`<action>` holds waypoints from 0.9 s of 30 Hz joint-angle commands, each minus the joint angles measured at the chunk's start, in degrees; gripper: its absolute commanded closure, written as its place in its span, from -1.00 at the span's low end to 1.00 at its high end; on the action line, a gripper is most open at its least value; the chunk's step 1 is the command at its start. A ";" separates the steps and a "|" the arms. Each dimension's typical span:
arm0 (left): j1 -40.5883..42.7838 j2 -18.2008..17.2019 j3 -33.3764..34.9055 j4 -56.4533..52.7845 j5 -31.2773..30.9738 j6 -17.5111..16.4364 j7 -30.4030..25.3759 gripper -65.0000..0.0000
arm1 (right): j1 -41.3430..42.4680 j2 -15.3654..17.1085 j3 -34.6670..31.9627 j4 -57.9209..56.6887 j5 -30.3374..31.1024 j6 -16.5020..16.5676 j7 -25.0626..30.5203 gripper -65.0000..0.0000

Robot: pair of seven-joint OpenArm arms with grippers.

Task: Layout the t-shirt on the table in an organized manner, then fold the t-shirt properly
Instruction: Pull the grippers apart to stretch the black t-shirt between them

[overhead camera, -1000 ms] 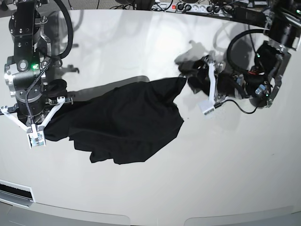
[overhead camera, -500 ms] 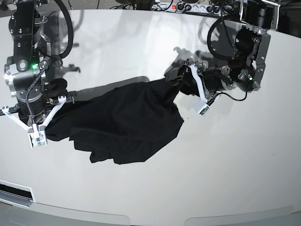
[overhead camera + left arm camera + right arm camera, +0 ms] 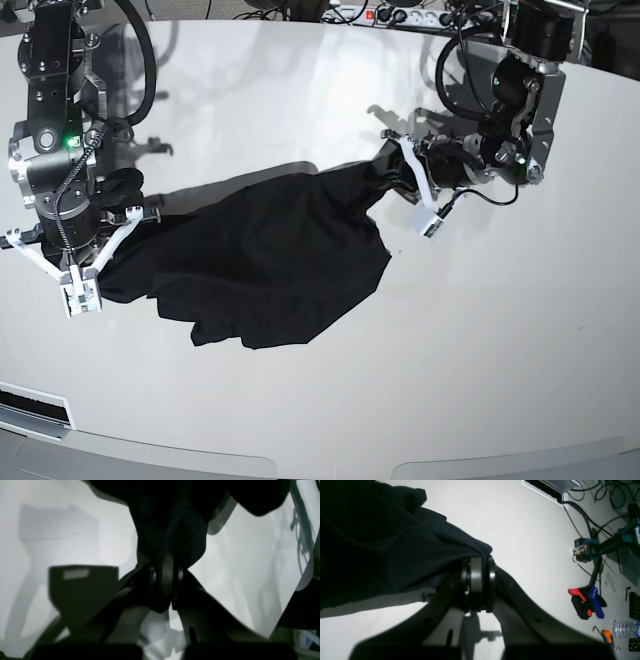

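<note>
The black t-shirt (image 3: 262, 255) lies crumpled and stretched across the middle of the white table (image 3: 480, 330). My left gripper (image 3: 400, 172), on the base view's right, is shut on the shirt's right end and holds it a little off the table. In the left wrist view its jaws are pressed together on black cloth (image 3: 170, 530). My right gripper (image 3: 105, 225), on the base view's left, is shut on the shirt's left end. In the right wrist view its jaws pinch a fold of the shirt (image 3: 402, 557).
Cables and a power strip (image 3: 400, 15) lie along the table's far edge. In the right wrist view, a clamp (image 3: 586, 603), a cordless drill (image 3: 607, 543) and a water bottle (image 3: 626, 628) lie on the floor beyond the table.
My left arm has come down at the shirt's right end, and its gripper has closed on the cloth. My right arm has stayed almost still.
</note>
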 commanded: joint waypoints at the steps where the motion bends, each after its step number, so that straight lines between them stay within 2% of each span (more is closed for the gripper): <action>1: -1.33 -0.66 -0.22 0.83 -1.27 -0.15 0.37 1.00 | 0.79 0.52 0.26 1.07 -0.24 -0.28 1.57 1.00; 7: -5.07 -1.73 -0.33 6.93 -6.49 -0.17 12.28 1.00 | 0.76 0.55 0.26 1.07 -0.26 0.04 1.60 1.00; 9: -5.70 -3.34 -0.33 11.37 -6.40 -0.17 14.16 1.00 | 0.76 0.70 0.26 1.07 -0.15 2.69 1.64 1.00; 11: -5.97 -5.95 -0.33 16.59 -3.98 -0.07 13.94 1.00 | 0.76 1.27 0.26 1.07 1.53 5.97 1.81 1.00; 14: -6.71 -10.40 -0.33 23.63 3.08 3.10 12.07 1.00 | 0.76 3.52 0.26 1.07 4.02 8.94 1.77 1.00; 17: -8.46 -15.56 -0.33 27.82 6.93 5.99 10.27 1.00 | 0.76 6.47 0.26 1.07 3.56 7.06 1.25 1.00; 19: -10.08 -18.86 -0.33 29.00 7.06 7.23 9.88 1.00 | 0.59 8.26 0.26 1.07 3.58 5.90 0.22 1.00; 24: -14.51 -25.90 -0.31 29.44 6.14 7.37 8.17 1.00 | -0.68 10.43 0.26 1.07 3.72 6.29 -0.17 1.00; 27: -17.62 -29.29 -0.31 29.46 2.47 7.08 8.09 1.00 | -0.63 11.13 0.26 1.07 7.10 10.56 -0.13 1.00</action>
